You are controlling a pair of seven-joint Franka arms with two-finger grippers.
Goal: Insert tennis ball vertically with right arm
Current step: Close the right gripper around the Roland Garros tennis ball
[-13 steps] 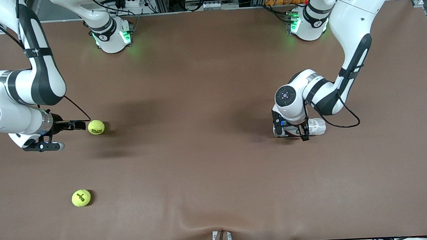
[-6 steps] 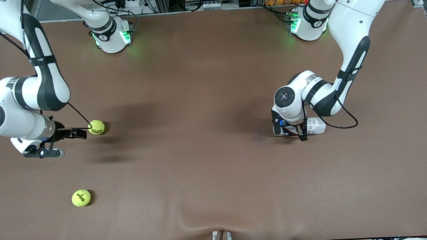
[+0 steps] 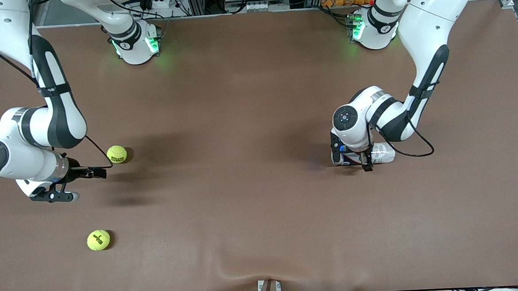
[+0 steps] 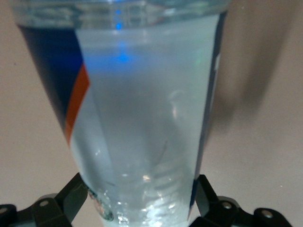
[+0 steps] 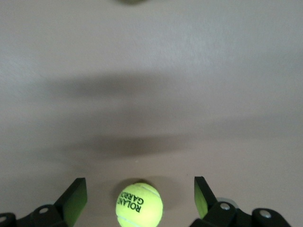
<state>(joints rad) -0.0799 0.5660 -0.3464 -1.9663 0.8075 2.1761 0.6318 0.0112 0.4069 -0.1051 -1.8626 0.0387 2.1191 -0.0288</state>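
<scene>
I am watching the right claw (image 3: 96,173) hovering well above the tabletop (image 3: 244,208) at the right arm's end, at mid-height in the front view. Its fingers (image 5: 75,198) are standing wide apart with nothing between them. They are pointing at a tennis ball (image 3: 116,154) that is lying below the claw tip, apart from it. In the right wrist view I am seeing this ball (image 5: 139,204) lined up with the gap, untouched. A second tennis ball (image 3: 98,240) is sitting lower in the front view, nearer the camera.

The left claw (image 3: 357,158) is reaching down at the left arm's end. Its fingers (image 4: 71,198) are spread apart, straddling a clear container (image 4: 142,118) with a blue and orange label that is lying on the tabletop.
</scene>
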